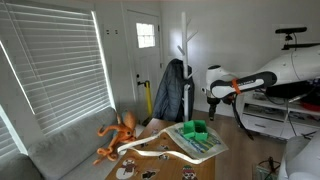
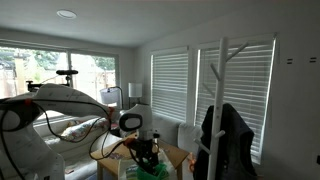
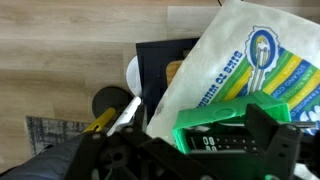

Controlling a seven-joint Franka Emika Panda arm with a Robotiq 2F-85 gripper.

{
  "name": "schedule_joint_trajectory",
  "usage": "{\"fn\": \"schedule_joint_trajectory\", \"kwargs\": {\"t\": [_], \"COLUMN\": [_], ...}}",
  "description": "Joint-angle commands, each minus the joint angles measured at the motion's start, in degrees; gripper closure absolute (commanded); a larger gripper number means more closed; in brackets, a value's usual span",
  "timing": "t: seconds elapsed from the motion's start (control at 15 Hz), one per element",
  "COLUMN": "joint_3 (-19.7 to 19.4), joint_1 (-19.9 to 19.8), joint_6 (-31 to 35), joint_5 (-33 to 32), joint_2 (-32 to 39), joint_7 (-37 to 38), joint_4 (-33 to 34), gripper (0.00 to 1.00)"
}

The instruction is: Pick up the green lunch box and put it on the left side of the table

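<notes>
the tool (image 3: 195,150), jaws wide open and holding nothing, hangs just above the green lunch box (image 3: 225,125), which sits on a printed tote bag (image 3: 240,60) on the desk (image 1: 203,166), so a skewed descent could nudge the box aside or pinch the loose bag with it.

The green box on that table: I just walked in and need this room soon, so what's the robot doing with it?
A robot arm is going for the green lunch box. The box sits on a printed tote bag on the table and has not been lifted. The gripper hangs open just above it. In the wrist view the box shows close under the jaws, but nothing is gripped. An orange toy octopus lies nearby.
</notes>
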Motion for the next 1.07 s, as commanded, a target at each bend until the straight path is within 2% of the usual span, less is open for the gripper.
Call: {"fn": "schedule_joint_trajectory", "kwargs": {"t": [0.0, 0.07, 0.27, 0.47, 0.67, 0.8, 1.0], "joint_3": [0.72, 0.69, -2.36, -6.00, -7.01, -6.42, -4.72], "joint_1": [-0.72, -0.65, -0.64, 0.98, 1.24, 0.75, 0.05], "joint_6": [-0.11, 1.82, 6.32, 6.76, 5.57, 5.39, 7.13], "joint_5": [0.52, 0.12, 1.12, 7.37, 13.51, 16.39, 18.53], "joint_2": [0.83, 0.79, 3.28, 5.57, 9.05, 11.08, 15.68], "joint_7": [-0.27, -0.58, -8.14, -18.77, -26.38, -28.39, -26.37], "joint_4": [0.60, -0.01, 1.42, 3.16, 5.65, 7.41, 10.18], "gripper": [0.00, 0.00, 0.00, 0.00, 0.00, 0.00, 0.00]}}
